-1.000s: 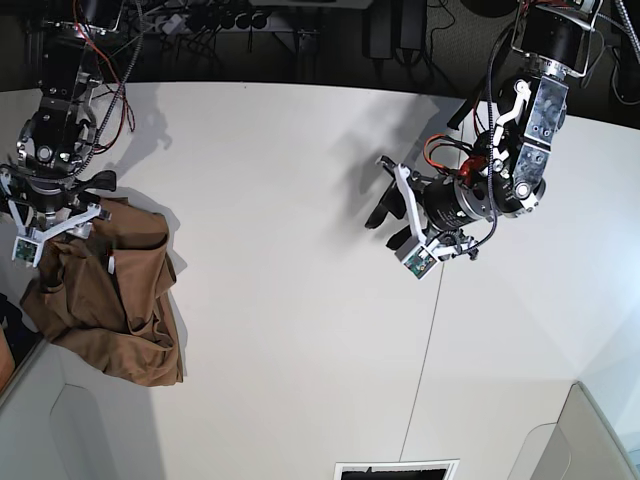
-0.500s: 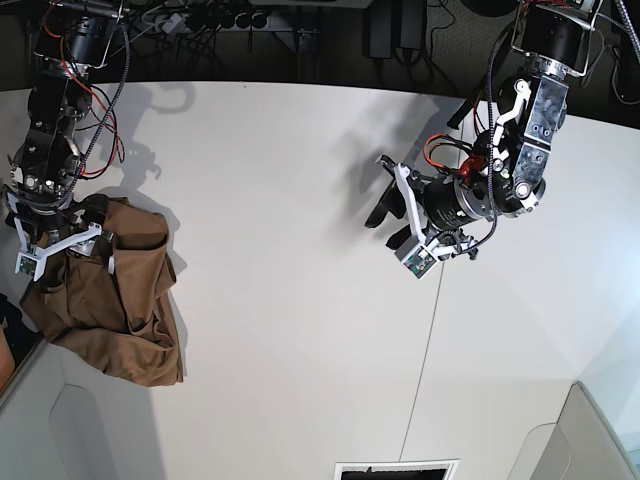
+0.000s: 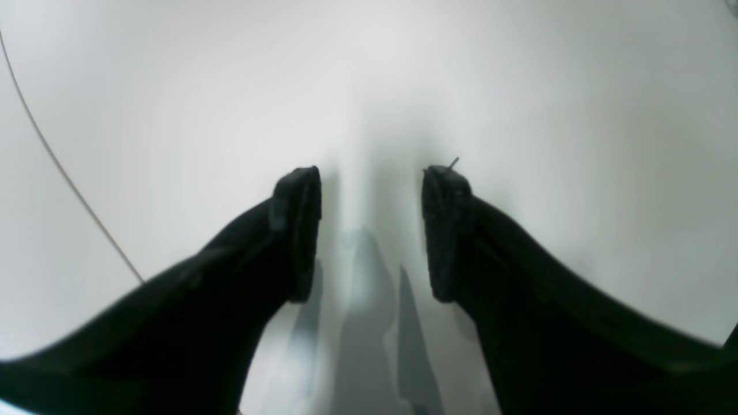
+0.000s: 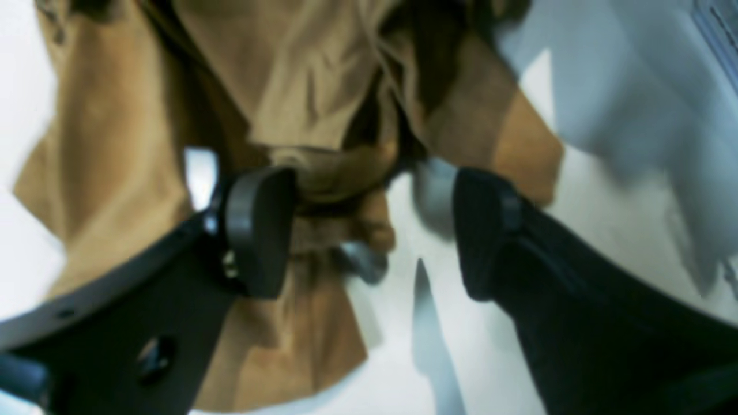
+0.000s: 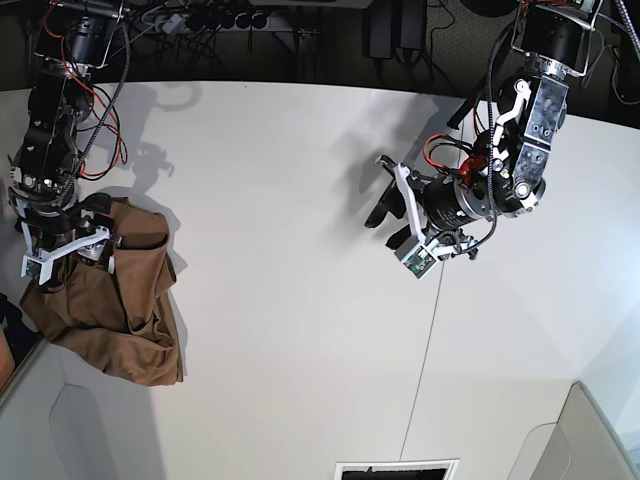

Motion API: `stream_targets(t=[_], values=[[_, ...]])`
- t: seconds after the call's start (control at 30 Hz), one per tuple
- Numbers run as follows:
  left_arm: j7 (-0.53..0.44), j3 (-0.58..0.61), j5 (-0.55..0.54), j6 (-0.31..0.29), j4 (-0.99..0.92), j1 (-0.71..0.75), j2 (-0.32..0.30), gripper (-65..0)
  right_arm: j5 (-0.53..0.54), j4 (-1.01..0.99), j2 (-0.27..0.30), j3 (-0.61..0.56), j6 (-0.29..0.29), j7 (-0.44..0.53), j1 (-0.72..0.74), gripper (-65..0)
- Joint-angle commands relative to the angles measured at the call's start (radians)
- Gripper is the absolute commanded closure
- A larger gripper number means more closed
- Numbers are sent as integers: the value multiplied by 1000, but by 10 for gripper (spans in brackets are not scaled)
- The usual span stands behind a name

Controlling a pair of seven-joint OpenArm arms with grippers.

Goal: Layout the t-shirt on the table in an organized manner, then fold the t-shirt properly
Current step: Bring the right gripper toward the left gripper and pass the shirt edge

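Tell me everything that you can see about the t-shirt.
The t-shirt is plain tan-brown soft cloth, crumpled in a heap with deep folds, not spread flat. It lies on the white table, near its edge on the base view's left. The right gripper stands open over it, a bunched fold between the fingers; whether they touch it is unclear.

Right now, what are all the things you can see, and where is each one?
t-shirt: one, tan-brown, crumpled at the table's left edge in the base view.
table: one, white, with a thin dark seam, under everything.
cables: several, dark, behind the table's far edge.
right gripper: one, dark fingers, open, over the shirt's bunched folds.
left gripper: one, black fingers, open, empty, above bare table.
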Motion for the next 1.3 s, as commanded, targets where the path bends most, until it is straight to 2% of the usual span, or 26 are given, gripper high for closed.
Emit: stream_targets(t=[0.0, 0.03, 0.1, 0.27, 0.33, 0.43, 0.57, 0.7, 0.8, 1.0, 1.2, 1.23, 1.27], values=[[-18, -5, -10, -4, 16, -16, -6, -303, 1, -2, 13, -4, 7, 31, 25, -413], [-18, -5, -10, -4, 16, -16, -6, -303, 0, -23, 13, -11, 9, 45, 34, -389], [-18, -5, -10, -4, 16, -16, -6, -303, 0, -79, 13, -26, 9, 64, 57, -299], [-18, -5, -10, -4, 16, -16, -6, -303, -4, -163, 13, -32, 12, 108, 103, 0], [-18, -5, -10, -4, 16, -16, -6, -303, -4, -142, 13, -32, 38, 99, 105, 0], [-18, -5, -10, -4, 16, -15, -6, -303, 13, -64, 13, -32, 119, 62, 105, 0], [-18, -5, -10, -4, 16, -16, -6, -303, 147, 72, 13, -48, 232, -23, 105, 0], [-14, -5, -8, -5, 16, -14, -10, -303, 266, 144, 3, -150, 327, -32, 105, 0], [-14, -5, -6, -5, 16, -10, -22, -303, 299, 180, -39, -278, 406, -29, 105, 0], [-14, -5, 1, -4, 16, -7, -42, -303, 271, 206, -155, -558, 451, -28, 105, 0], [-14, -5, 5, -4, 16, -7, -71, -303, 119, 204, -211, -760, 443, -51, 105, 0], [-14, -6, 6, -3, 16, -7, -76, -303, 100, 204, -217, -771, 432, -53, 105, -18], [-14, -8, 5, -3, 16, -7, -82, -303, 84, 204, -221, -774, 420, -56, 105, -120]])
